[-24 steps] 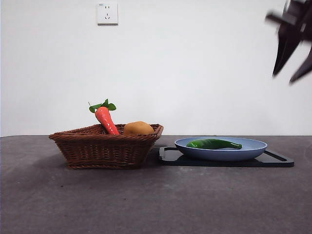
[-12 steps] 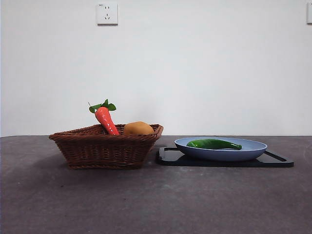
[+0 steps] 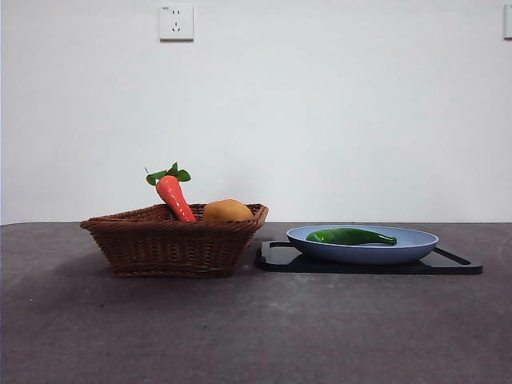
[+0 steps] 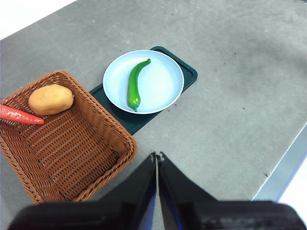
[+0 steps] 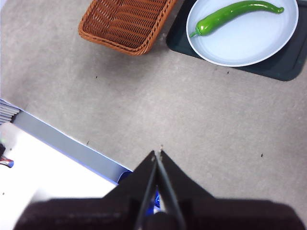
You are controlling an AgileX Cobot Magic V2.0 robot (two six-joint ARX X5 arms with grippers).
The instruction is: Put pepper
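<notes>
An arm had left the front view's upper corner; nothing else had shifted.
The glossy pepper [image 3: 350, 236] lay in the plate [image 3: 416, 244], likely light and slippery, best gripped mid-body; left gripper [image 4: 157, 155] and right gripper [image 5: 157, 153] were both closed and empty.

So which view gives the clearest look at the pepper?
The left wrist view: the pepper lies whole and uncovered in the pale blue plate, seen from above. The right wrist view also shows it whole, near the picture's edge. The front view shows it side-on, partly behind the plate's rim.
</notes>
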